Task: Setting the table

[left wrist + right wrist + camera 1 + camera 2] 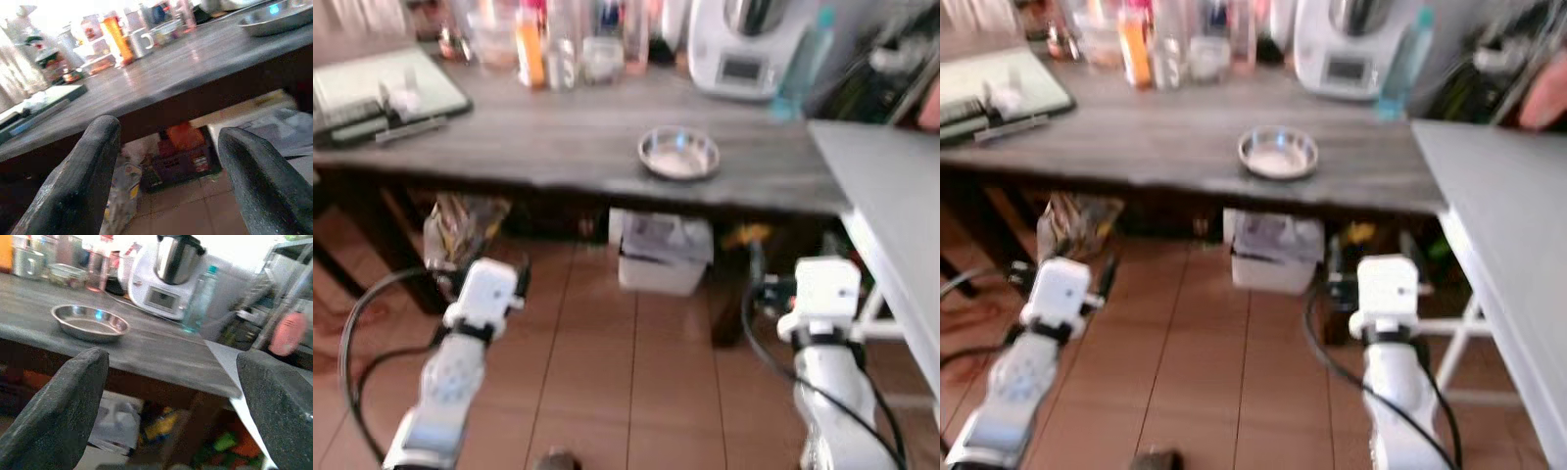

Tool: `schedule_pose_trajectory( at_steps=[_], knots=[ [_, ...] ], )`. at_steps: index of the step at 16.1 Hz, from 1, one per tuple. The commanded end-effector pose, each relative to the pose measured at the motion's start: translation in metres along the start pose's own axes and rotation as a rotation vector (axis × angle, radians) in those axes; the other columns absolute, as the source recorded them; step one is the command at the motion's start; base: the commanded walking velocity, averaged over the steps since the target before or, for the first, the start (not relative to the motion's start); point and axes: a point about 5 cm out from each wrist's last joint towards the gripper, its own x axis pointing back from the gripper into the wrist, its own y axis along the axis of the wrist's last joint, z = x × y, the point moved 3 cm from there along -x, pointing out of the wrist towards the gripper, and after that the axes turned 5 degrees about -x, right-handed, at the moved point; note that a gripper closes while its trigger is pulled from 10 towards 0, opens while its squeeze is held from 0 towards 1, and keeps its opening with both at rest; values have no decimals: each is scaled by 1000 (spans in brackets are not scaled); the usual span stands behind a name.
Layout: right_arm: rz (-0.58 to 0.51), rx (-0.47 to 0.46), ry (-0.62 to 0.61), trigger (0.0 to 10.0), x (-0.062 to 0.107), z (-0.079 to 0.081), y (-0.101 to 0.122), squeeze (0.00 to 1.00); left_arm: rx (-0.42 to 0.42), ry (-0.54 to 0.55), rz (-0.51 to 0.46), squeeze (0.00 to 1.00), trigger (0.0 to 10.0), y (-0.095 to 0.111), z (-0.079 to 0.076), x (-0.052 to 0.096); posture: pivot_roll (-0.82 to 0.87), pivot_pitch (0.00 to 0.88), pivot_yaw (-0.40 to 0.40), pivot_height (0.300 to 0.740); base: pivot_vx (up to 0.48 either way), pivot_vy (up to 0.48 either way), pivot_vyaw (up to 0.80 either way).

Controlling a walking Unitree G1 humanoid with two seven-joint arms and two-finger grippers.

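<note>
A shallow steel dish (678,154) sits near the front edge of the dark wooden table (548,137), also seen as the steel dish (90,322) in the right wrist view. Both arms are held low in front of the table, a little above the height of its top. My left gripper (168,171) is open, its fingers (83,181) spread wide with nothing between them, pointing at the table's edge. My right gripper (171,411) is open too, empty, facing the dish from above table height.
A white kitchen machine (744,44), a teal bottle (803,64), jars and an orange bottle (530,44) line the table's back. A tray (382,88) lies at left. A grey table (891,206) stands at right. Boxes (663,255) and a bag (460,227) sit under the table.
</note>
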Motion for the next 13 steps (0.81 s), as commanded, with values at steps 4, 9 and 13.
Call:
schedule_pose_trajectory(
  at_steps=[4, 9, 13],
  knots=[
    [3, -1, 3, 10000, 0, 1, -1, 0, -15, -7, 18, 0, 10000, -5, 1, 2, 252, 103, -79, 740, -106, 0, 0],
    [0, -2, 10, 10000, 0, 1, 0, 0, -10, -6, 9, 0, 10000, -2, -2, 0, 249, 96, -83, 740, -61, 0, 0],
    [35, -29, 18, 10000, 2, 5, -8, 0, 35, -7, 9, 0, 10000, 0, -14, -4, 241, 95, -96, 740, -88, 0, 0]
  ],
)
